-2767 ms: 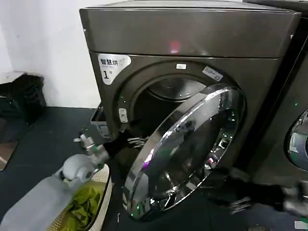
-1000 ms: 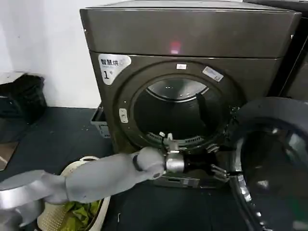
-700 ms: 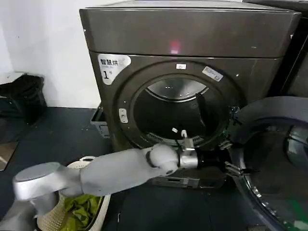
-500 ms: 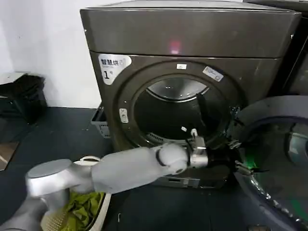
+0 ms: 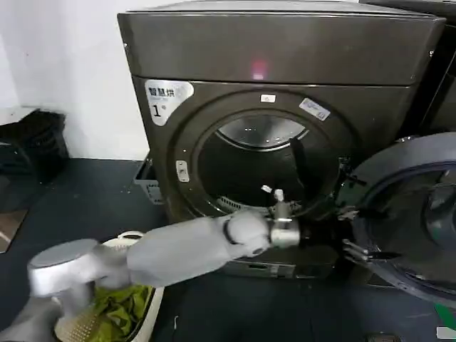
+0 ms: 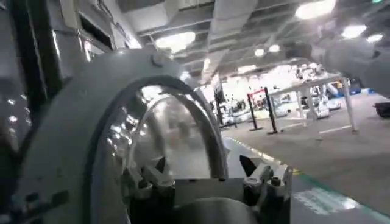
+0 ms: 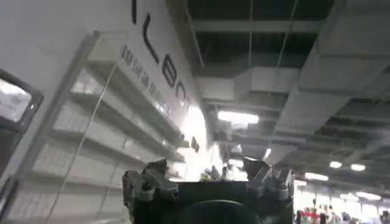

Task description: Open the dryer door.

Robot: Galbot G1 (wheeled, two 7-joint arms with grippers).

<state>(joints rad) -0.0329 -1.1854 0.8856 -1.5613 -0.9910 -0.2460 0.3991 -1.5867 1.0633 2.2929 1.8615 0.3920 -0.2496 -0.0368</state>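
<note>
Dryer door (image 5: 410, 214) right of drum opening (image 5: 260, 167)

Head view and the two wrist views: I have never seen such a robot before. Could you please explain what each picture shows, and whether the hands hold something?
The head view looks down from a camera on the robot's head. The dark box labelled "1" is a dryer. Its round dryer door stands swung open to the right, so the drum is visible. The long grey limb is the robot's left arm, reaching across to the door's inner edge. Its left hand has its fingers apart and grips nothing. On the floor by the arm sits a basket of green cloth.

The left wrist view comes from a camera on that arm. It shows the hand's fingers with the door's grey inner face in front of them. The right wrist view comes from the other arm. The right hand, open and empty, points up toward a ceiling.
</note>
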